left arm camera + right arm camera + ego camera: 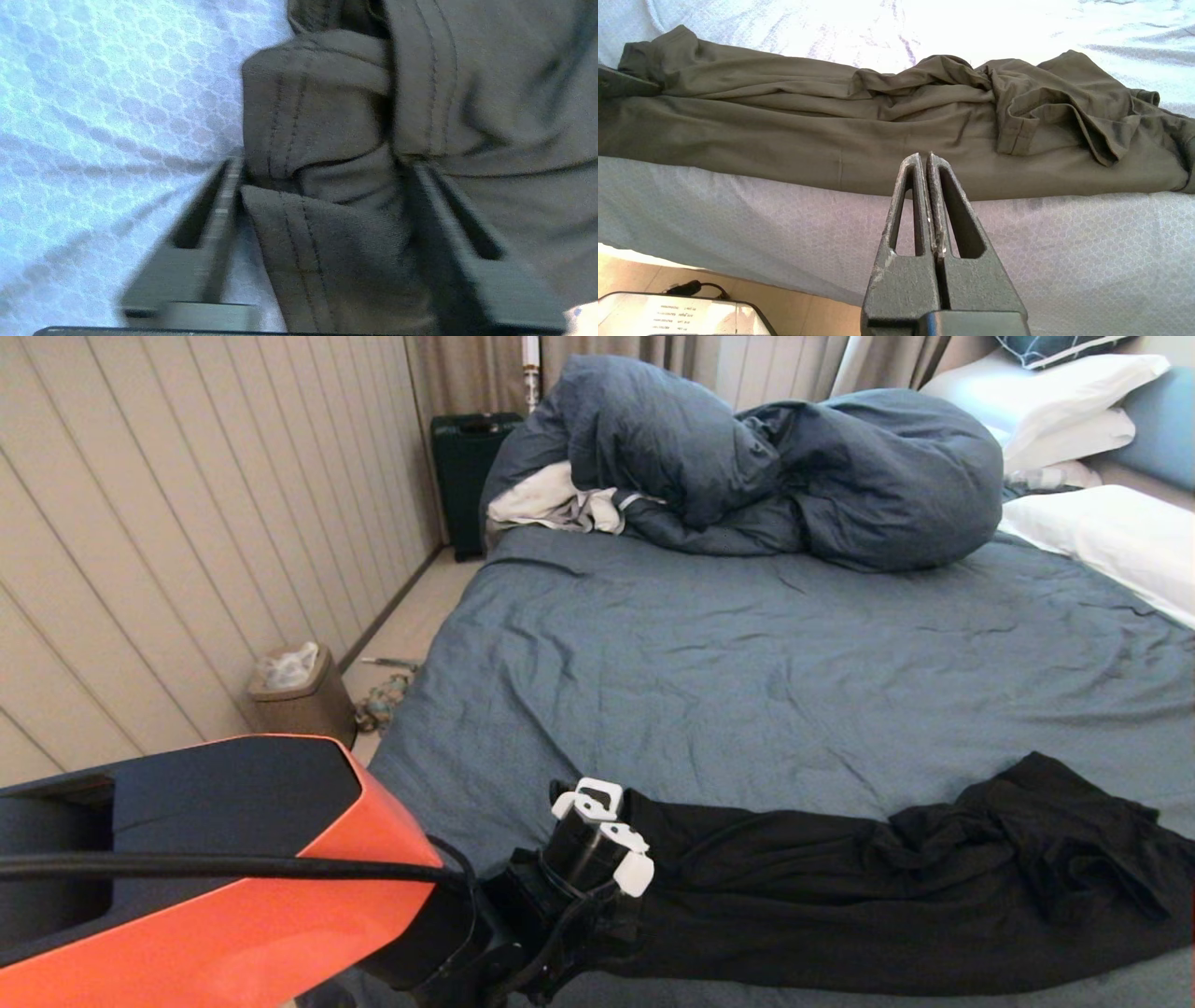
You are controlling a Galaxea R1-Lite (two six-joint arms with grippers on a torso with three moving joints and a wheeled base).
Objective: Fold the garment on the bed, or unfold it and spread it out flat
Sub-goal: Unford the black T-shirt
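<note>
The orange-and-black left arm fills the frame's lower left. Beyond lies the wide slate-blue bed. The thin black T-shirt stretches along its bottom edge. The left claw straddles a bunched hem, jaws apart; closing could catch the sheet. The right claw hangs clenched, empty.

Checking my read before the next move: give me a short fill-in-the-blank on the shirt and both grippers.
1. The garment lies along the ____ edge of the bed.
2. The left gripper has a bunched hem ____ its fingers.
3. The right gripper is ____ and holds nothing.

Missing words: near; between; shut
</note>
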